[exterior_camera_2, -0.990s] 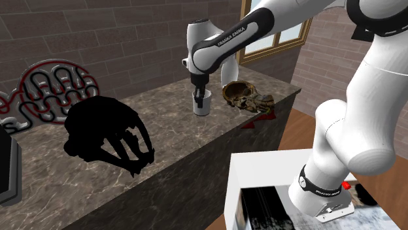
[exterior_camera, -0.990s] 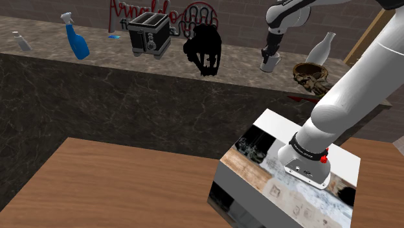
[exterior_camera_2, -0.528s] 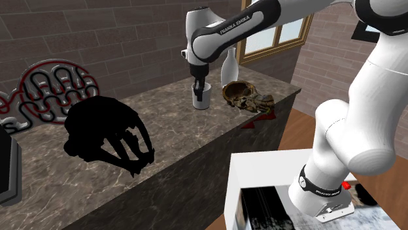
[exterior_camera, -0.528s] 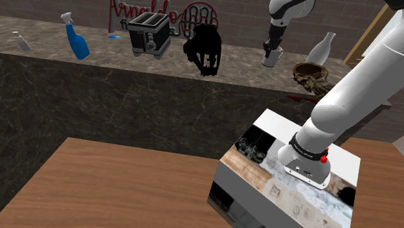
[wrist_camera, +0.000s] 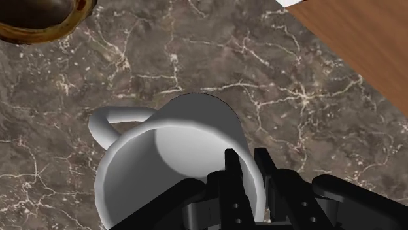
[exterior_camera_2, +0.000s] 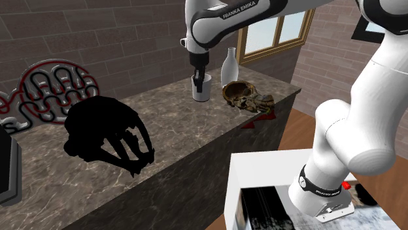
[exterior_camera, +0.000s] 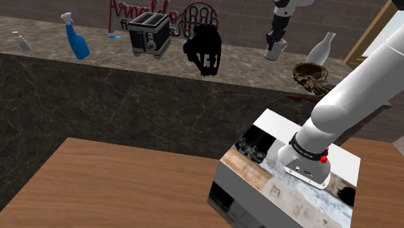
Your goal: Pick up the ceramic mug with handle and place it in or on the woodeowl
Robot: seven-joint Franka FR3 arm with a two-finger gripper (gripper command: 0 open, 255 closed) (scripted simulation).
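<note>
The white mug (exterior_camera_2: 201, 90) is clasped by the black gripper (exterior_camera_2: 199, 82) at its rim. In the wrist view the mug's wall is seen pinched between the two fingers (wrist_camera: 230, 171), one set inside the cup and the other outside, on the side away from the handle (wrist_camera: 106, 121). This hold is judged suitable because the thin wall fits the narrow jaws, while the handle is left free and out of the way. The mug appears to be held clear of the marble counter (exterior_camera_2: 163, 124), so that it can be carried across rather than dragged. The brown bowl (exterior_camera_2: 240, 97), which is taken for the target, is found on the same counter near the mug, towards the second exterior view's right. A pale bottle (exterior_camera_2: 228, 65) is stood just behind the bowl. A short sideways carry over the bowl is called for next, and the bottle should be kept clear of. With so slim a grip on one side only, slipping or swinging of the mug is to be guarded against.
</note>
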